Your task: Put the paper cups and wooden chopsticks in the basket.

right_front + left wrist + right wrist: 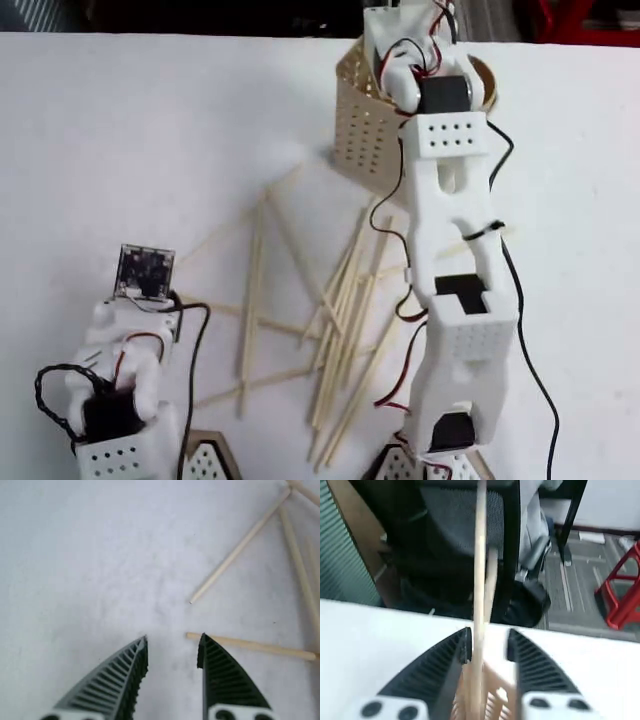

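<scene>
Right arm: stretched across the white tabletop to its far side, wrist directly above the basket.
Right gripper: poised over the basket's perforated wall, fingers narrowly parted and not clamped on anything.
Upright chopsticks: two pale sticks rise between those fingers, close against one and clear of the other. Their lower ends run down to the basket's lattice.
Basket: cream and perforated, at the far edge of the tabletop, partly hidden under the right arm.
Brown rim: a curved edge just beside the right arm's wrist; it is part of the basket's own rim.
Loose chopsticks: a scattered, criss-crossed pile lying flat mid-tabletop, between the two arms and short of the basket.
Left arm: at the near corner, well apart from the basket.
Left gripper: low over bare tabletop, fingers moderately apart, holding nothing.
Nearest chopstick: lies flat with its end just beside one left fingertip; contact cannot be told.
</scene>
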